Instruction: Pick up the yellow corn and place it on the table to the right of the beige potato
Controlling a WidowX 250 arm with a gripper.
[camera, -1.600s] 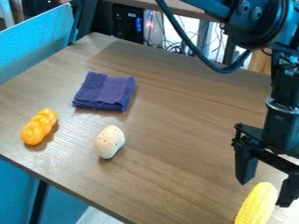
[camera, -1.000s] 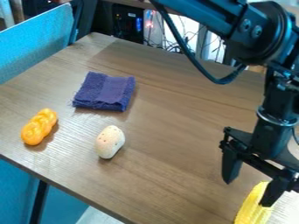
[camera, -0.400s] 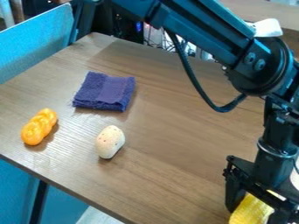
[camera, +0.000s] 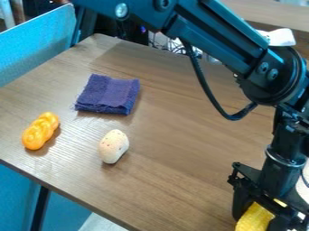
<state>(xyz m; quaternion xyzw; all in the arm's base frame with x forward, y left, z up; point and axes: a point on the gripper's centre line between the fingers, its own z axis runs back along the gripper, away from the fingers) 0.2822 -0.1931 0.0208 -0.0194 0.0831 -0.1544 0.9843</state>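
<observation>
Purple cloth [camera: 109, 94]: landmark, flat on the wooden table [camera: 175, 158].
Yellow corn [camera: 253, 220]: 1 piece, at the view's lower right, well apart from the cloth.
Black gripper [camera: 259, 221]: low at the corn; closing upon it. Judged step, grasping; next move calls for a secure hold before lifting.
Orange twist [camera: 39, 131], pale oval [camera: 113, 146]: 2 untouched pieces, both nearer the camera than the cloth.

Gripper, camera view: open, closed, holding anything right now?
Gripper: down over the yellow corn cob; closing on it.
</observation>
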